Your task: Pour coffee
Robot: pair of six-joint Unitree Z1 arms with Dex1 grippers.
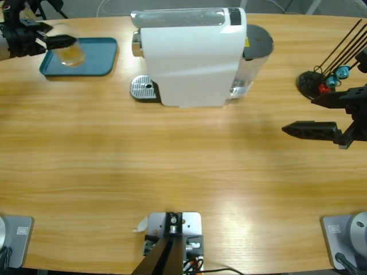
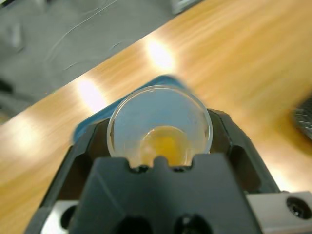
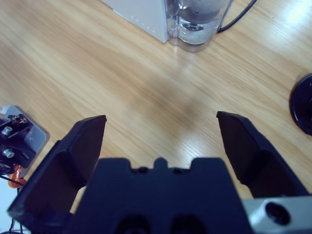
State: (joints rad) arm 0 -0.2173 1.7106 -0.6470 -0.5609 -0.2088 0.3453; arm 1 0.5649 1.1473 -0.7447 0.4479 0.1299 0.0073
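Clamped in the left gripper (image 2: 158, 146), a clear plastic cup (image 2: 159, 124) holds thin amber coffee (image 2: 165, 144) over the teal tray (image 1: 100, 54), apparently brewed, unpoured; right gripper (image 3: 161, 134) spread, empty.

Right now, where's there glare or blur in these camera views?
Left wrist view: two bright glare patches on the table, edges blurred, the clear cup in the left gripper fairly sharp. High view: soft sheen on the wood near the bottom middle. Right wrist view: mild glare at top right.
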